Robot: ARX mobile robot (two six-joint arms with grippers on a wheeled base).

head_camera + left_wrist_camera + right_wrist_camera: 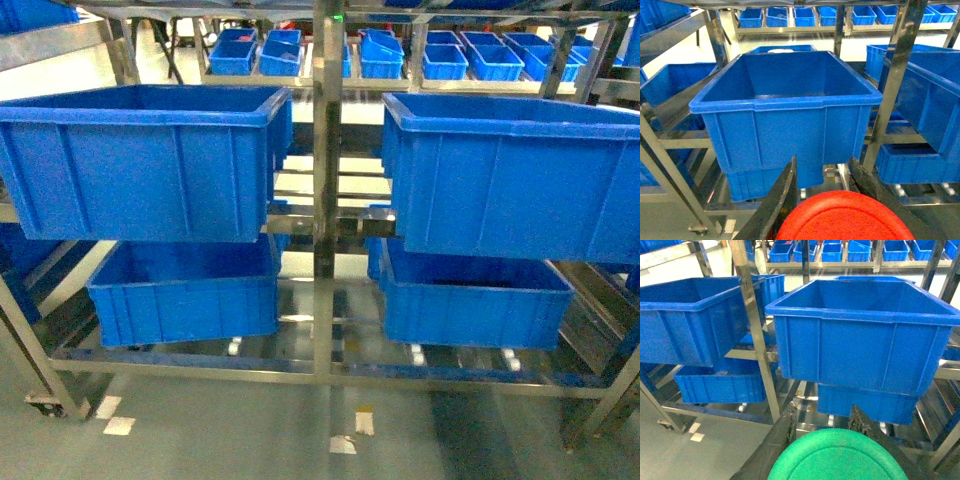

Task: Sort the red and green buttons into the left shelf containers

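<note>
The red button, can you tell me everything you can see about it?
Only the top of the red button shows, at the bottom of the left wrist view: a smooth, round, bright red cap that looks like matte plastic. The picture's edge cuts off its lower part, so its body is hidden. It sits between the two dark fingers of the left gripper, which seem to hold it. It hangs in front of the upper left blue tub, below its rim, not yet over the opening.

Head view: level and square-on to a steel shelving rack (322, 200) holding deep blue plastic tubs (140, 160), from mid-distance. Wrist views: closer, slightly above tub rims, past dark gripper fingers (777, 200). Shared: upper-left tub (790, 105), central steel post (755, 325).
</note>
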